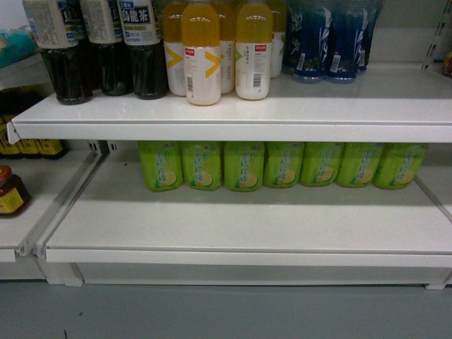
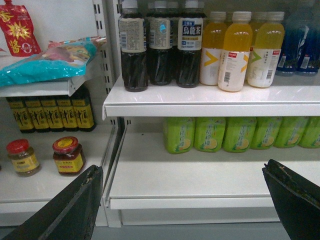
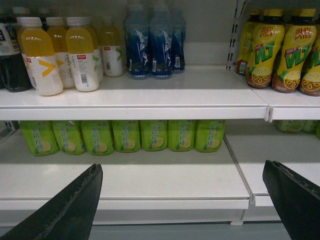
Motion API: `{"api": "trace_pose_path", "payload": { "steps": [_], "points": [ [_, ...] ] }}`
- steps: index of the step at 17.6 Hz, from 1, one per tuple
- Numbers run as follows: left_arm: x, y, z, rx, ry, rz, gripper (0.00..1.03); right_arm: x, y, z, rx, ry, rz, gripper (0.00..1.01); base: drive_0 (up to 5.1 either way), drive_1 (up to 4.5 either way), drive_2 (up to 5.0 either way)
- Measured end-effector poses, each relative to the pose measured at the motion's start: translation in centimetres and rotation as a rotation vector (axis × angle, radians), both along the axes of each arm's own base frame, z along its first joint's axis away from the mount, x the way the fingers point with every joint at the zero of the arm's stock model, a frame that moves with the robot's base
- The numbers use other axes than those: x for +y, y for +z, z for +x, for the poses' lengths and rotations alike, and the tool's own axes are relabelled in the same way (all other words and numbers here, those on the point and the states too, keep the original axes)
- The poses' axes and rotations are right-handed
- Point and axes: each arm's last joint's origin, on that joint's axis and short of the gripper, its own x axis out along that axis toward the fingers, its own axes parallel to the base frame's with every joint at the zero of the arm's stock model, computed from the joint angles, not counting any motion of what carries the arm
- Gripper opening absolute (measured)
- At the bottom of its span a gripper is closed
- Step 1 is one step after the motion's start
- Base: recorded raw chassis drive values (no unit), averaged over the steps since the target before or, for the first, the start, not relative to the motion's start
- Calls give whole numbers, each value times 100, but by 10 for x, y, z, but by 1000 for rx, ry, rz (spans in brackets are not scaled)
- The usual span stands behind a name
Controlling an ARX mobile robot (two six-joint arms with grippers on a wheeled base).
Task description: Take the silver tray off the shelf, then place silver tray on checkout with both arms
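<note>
The tray cannot be seen in any view, so its place relative to either claw cannot be told. The lower shelf [image 1: 247, 226] is a white board with a row of green bottles [image 1: 282, 164] along its far edge. The left gripper [image 2: 182, 200] points level at the shelf from well back, fingers [image 2: 70, 210] spread wide, holding nothing. The right gripper [image 3: 182, 200] is likewise wide open and empty. On the upper shelf [image 1: 233, 113] stand dark, yellow and blue bottles.
</note>
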Motion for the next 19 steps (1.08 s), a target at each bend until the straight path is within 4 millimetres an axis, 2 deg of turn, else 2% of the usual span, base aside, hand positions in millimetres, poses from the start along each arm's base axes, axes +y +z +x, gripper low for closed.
{"api": "trace_pose_path", "payload": {
  "steps": [19],
  "points": [
    [0,0,0,2,0,0,98,0,0,0,2,0,0,98,0,0,0]
  ]
}}
